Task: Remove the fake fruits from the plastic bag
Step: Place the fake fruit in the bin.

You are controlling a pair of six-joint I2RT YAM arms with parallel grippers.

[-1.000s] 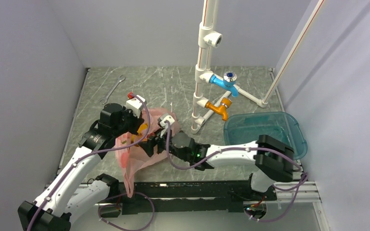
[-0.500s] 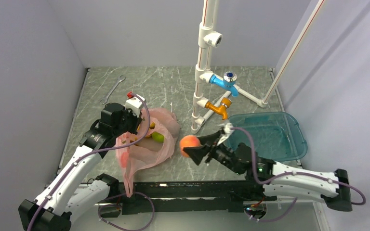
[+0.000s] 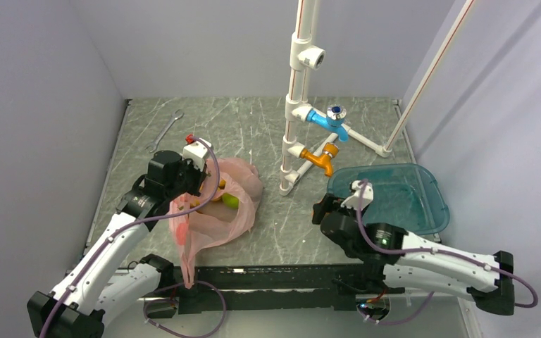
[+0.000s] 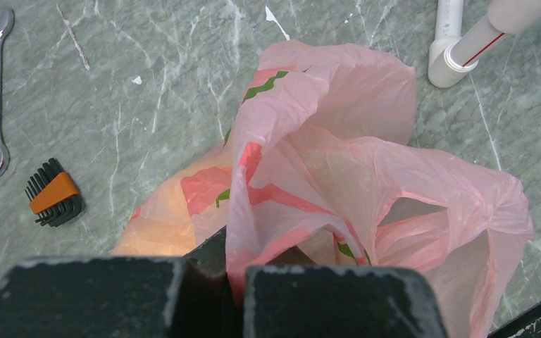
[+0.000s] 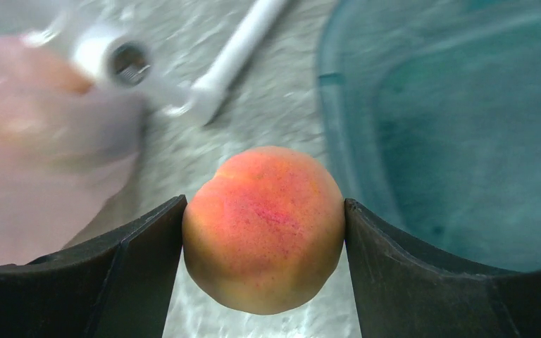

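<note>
The pink plastic bag (image 3: 215, 211) lies left of centre with its mouth held up. My left gripper (image 3: 194, 184) is shut on the bag's upper edge, and in the left wrist view the film (image 4: 303, 176) is pinched between the jaws of that gripper (image 4: 234, 282). Inside the mouth a green fruit (image 3: 231, 201) and a yellow one (image 3: 215, 190) show. A pink-orange peach (image 5: 264, 229) is clamped between the jaws of my right gripper (image 5: 264, 211), above the table just left of the teal tub (image 5: 465, 141). From above, the right gripper (image 3: 324, 211) hides the peach.
The teal see-through tub (image 3: 430, 204) sits at the right. A white pipe stand (image 3: 290, 151) with a blue tap (image 3: 324, 121) and an orange tap (image 3: 318, 159) rises to the right of the bag. A wrench (image 3: 163, 132) lies at the back left, and a set of hex keys (image 4: 54, 193) is beside the bag.
My right gripper came out of the bag with the peach and swung right, to the tub's left edge. The left gripper kept its hold on the bag.
</note>
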